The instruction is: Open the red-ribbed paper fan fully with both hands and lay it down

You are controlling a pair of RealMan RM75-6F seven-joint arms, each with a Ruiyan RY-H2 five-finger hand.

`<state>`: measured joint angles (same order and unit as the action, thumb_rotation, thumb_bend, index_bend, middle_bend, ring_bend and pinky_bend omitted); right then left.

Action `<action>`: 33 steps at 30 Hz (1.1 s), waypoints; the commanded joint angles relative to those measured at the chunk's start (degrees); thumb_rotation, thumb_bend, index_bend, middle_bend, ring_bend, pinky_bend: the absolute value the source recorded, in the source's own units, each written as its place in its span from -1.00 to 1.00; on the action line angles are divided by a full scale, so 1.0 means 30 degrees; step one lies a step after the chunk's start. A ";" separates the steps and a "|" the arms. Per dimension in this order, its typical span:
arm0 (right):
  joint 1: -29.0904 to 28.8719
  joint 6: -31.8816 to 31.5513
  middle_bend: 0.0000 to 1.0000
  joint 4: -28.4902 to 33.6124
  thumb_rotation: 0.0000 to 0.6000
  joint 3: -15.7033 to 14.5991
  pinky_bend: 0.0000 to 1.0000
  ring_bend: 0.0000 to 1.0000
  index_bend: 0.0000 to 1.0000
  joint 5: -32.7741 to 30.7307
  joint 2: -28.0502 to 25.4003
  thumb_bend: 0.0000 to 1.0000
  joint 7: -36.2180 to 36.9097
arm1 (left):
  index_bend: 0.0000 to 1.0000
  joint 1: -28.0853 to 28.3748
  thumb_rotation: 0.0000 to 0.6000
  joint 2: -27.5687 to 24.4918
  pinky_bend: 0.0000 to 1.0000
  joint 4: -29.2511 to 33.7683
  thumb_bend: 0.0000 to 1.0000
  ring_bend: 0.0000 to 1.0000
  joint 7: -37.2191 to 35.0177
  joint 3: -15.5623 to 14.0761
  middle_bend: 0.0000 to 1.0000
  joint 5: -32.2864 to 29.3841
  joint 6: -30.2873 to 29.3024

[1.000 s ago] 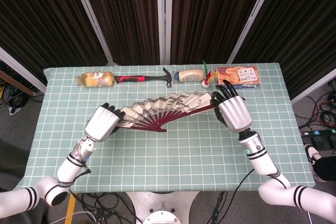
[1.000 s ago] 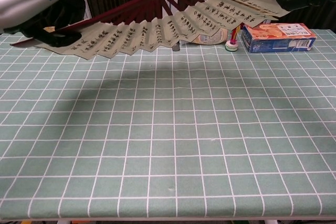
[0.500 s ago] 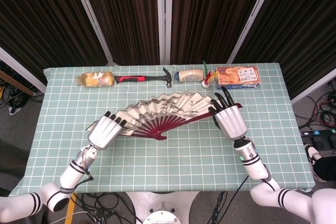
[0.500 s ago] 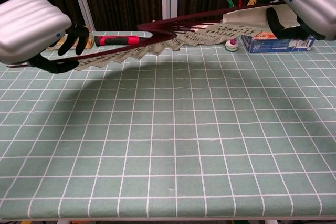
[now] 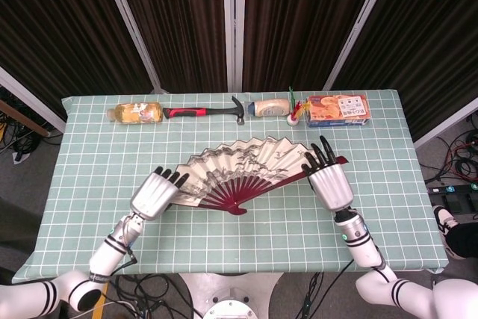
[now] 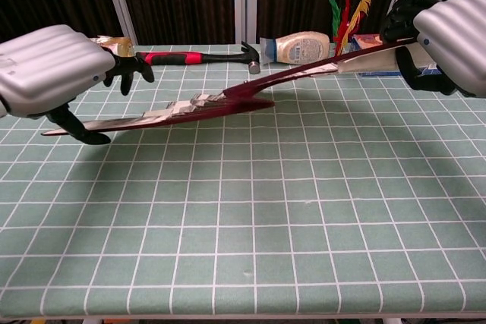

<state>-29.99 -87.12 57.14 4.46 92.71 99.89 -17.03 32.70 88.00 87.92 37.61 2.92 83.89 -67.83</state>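
Red-ribbed paper fan (image 5: 243, 167), fully spread, has dropped nearly flat near the green gridded tablecloth (image 5: 246, 237); left hand (image 5: 154, 193) has opened under one end, right hand (image 5: 328, 184) still pinches the other, release pending.

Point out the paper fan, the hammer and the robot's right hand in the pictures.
paper fan (image 5: 239, 162), head view, on the painted paper leaf.
hammer (image 5: 187, 113), head view, on the red handle.
right hand (image 5: 328, 182), head view, on its silver back.

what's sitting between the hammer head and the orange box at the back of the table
In the head view, between the hammer and the orange box lie a pale bottle on its side, then a small feathered shuttlecock.
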 commanded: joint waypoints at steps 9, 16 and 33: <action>0.1287 0.0071 -0.58 0.0466 1.00 -0.0623 -1.00 -0.89 -0.37 -0.0228 0.0224 0.02 -0.0608 | -0.84 0.0658 0.43 -0.1763 -0.47 0.2059 -1.00 -0.74 -0.1999 0.0260 -0.65 -0.1034 0.2087; 0.1888 0.2067 -0.84 0.3765 1.00 -0.0651 -1.00 -1.00 -0.89 -0.1759 -0.1058 -0.59 -0.1506 | -0.85 0.0909 0.33 -0.2583 -0.52 0.2590 -1.00 -0.79 -0.3674 0.0299 -0.70 -0.1080 0.2699; 0.0536 1.0046 -1.00 1.1478 1.00 0.1343 -1.00 -1.00 -1.00 -0.8804 -0.6937 -1.00 -0.1443 | -0.85 0.0376 0.34 -0.4636 -0.52 0.2496 -1.00 -0.79 -1.0200 0.1708 -0.70 -0.2245 0.2172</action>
<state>-27.60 -58.00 90.18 7.46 66.40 80.78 -23.15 34.68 75.65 95.53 9.90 7.19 77.87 -60.43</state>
